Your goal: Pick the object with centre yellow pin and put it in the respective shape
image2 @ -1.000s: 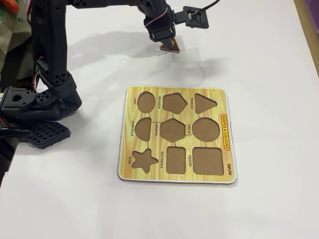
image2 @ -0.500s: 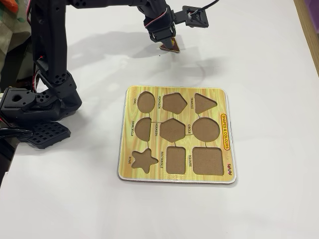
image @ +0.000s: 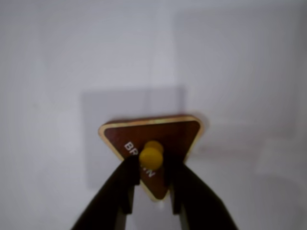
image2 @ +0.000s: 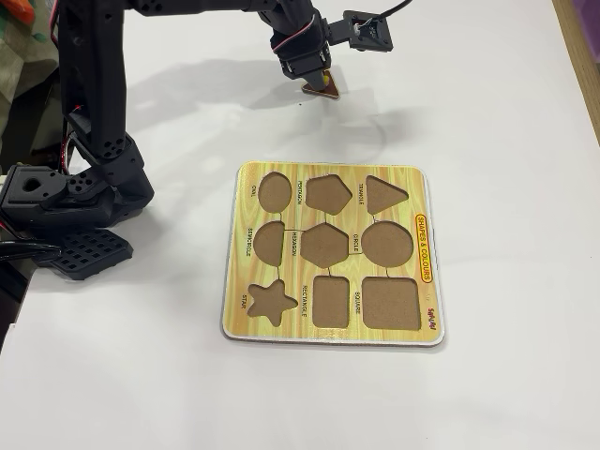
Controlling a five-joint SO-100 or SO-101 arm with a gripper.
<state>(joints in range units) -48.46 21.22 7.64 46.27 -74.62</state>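
Note:
A brown triangle piece (image: 158, 132) with a pale rim, white lettering and a yellow centre pin (image: 151, 157) is at the far side of the white table. My gripper (image: 152, 164) has its two black fingers closed against the sides of the pin. In the fixed view the gripper (image2: 314, 80) holds the triangle piece (image2: 323, 88) low over the table, well beyond the puzzle board (image2: 239, 281). I cannot tell whether the piece touches the table. The board's triangle slot (image2: 384, 194) is at its far right corner and is empty.
The board has several empty shape slots, among them a star (image2: 270, 302), a circle (image2: 387, 245) and a square (image2: 390, 303). The arm's black base (image2: 75, 197) stands at the left. White table surface surrounds the board.

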